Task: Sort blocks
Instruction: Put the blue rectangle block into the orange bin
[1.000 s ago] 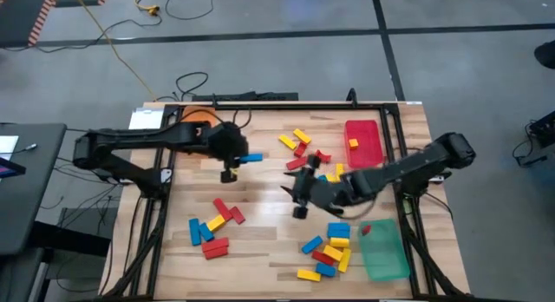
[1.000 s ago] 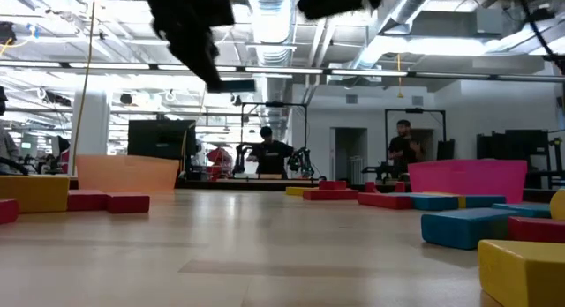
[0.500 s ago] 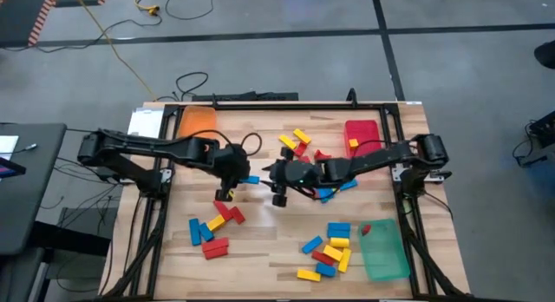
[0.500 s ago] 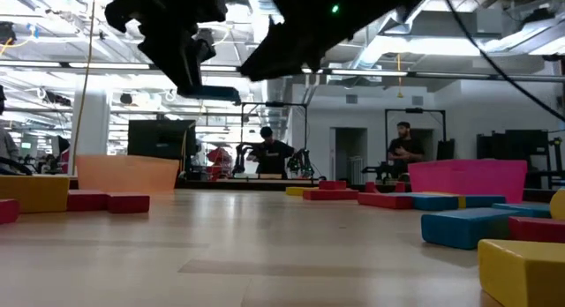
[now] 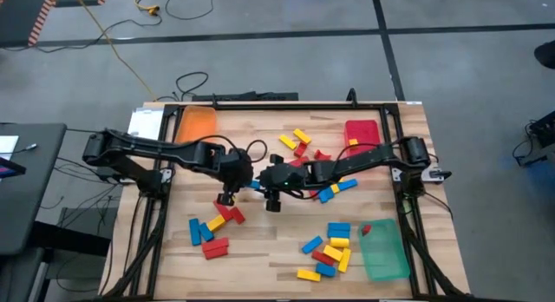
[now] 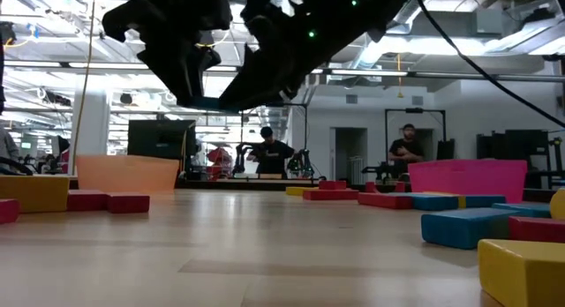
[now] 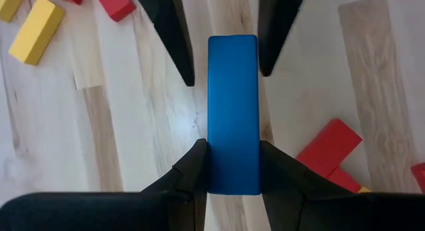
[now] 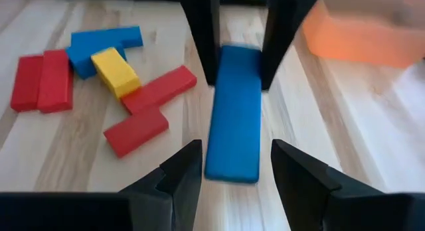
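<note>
Meeting over the middle of the wooden table (image 5: 260,241), the two arms have their grippers nose to nose around one blue block (image 7: 232,111). It is pinched at one end between the left gripper (image 7: 232,168)'s dark fingers (image 7: 192,168) and held up off the table surface — the low view shows it as a thin blue strip hanging under the dark arms. From the other side the right gripper (image 8: 231,166) faces the block's free end with its fingers (image 8: 182,171) spread wider than the block, one to each side, not pressing on it. From above, the pair sits just left of the table's centre, the left gripper (image 5: 227,196) beside the right gripper (image 5: 274,200). Other blocks lie scattered: a cluster of red, yellow and blue ones (image 5: 212,228) on the near left, another heap (image 5: 328,250) near the green tray (image 5: 388,254), and a few more (image 5: 299,141) toward the far side by the red tray (image 5: 368,144), which has one yellow block (image 5: 354,143) in it. An orange tray (image 5: 196,121) stands at the far left corner. In the room beyond the table, two people (image 6: 267,153) stand well back.
</note>
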Robot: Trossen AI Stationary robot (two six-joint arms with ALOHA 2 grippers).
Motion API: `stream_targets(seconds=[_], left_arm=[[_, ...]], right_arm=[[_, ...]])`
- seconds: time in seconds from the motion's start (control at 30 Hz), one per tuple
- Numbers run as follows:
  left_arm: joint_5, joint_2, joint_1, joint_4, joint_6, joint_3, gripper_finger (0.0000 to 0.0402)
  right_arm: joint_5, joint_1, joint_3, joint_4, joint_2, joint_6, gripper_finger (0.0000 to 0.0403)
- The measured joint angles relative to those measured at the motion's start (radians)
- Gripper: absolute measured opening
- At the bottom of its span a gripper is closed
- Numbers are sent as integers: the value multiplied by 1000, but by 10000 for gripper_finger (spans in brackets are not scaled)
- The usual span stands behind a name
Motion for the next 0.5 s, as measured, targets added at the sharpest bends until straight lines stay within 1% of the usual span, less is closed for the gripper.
stream_targets(seconds=[0.27,0.37,0.5], left_arm=[[-6,0,-18,2,-5,1,96],[-6,0,-18,3,-8,1,96],[-6,0,-18,14,-12,1,95]], right_arm=[[-6,-4,-1,16,0,4,189],[-7,-4,-1,16,0,5,172],[-8,-4,-1,14,0,8,139]])
